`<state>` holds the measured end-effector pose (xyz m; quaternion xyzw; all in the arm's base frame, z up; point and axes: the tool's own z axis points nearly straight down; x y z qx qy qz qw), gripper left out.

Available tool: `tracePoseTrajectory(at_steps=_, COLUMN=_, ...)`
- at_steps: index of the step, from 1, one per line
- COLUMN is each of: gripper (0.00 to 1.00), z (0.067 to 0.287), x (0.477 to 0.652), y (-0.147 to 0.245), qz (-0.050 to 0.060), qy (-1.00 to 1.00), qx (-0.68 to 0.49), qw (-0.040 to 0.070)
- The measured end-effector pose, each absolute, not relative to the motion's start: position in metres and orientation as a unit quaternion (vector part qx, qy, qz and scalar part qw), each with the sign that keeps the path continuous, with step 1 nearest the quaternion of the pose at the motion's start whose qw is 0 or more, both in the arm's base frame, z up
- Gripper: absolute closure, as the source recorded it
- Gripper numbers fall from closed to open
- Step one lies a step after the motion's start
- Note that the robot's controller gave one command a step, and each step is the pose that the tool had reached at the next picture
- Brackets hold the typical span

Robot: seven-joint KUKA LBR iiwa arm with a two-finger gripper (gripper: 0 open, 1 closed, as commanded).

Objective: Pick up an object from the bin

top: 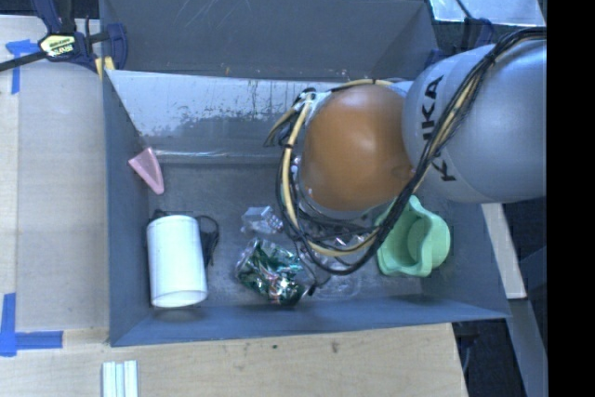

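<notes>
A crumpled bundle of clear film printed in green and dark tones (270,272) lies on the bin floor near the front wall, about midway along it and just below-left of the gripper (325,242). The gripper sits low over the floor, tucked beneath the robot's smooth, glossy orange dome-shaped cover (358,149). From this angle it is impossible to tell whether the gripper is apart or together, or whether anything is clamped in it. A small crinkled scrap of clear plastic (260,220) rests just above the bundle, close to the looping yellow and black cables (290,191) that hang around the cover. On the other side of the gripper, a pale green, soft-edged cup (418,242) lies near the bin's right wall. To the left of the bundle lies a smooth white cylinder (177,260) with a thin black loop (209,232) at its side. A small pink wedge (147,169) lies farther back, against the left wall. The grey metal bin (260,33) has flat, sloping, scuffed walls, and the rounded silver arm (493,135) comes in over its right rim.
</notes>
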<state>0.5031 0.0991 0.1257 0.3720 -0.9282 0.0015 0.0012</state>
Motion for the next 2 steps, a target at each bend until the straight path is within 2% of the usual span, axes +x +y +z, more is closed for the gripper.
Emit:
tracePoseTrajectory(at_steps=1, gripper=0.00, z=0.096, x=0.511, y=0.109, qz=0.000, qy=-0.924, qx=0.383, qw=-0.002)
tracePoseTrajectory(at_steps=2, gripper=0.00, z=0.088, x=0.525, y=0.080, qz=0.000, qy=-0.907, qx=0.422, qw=-0.008)
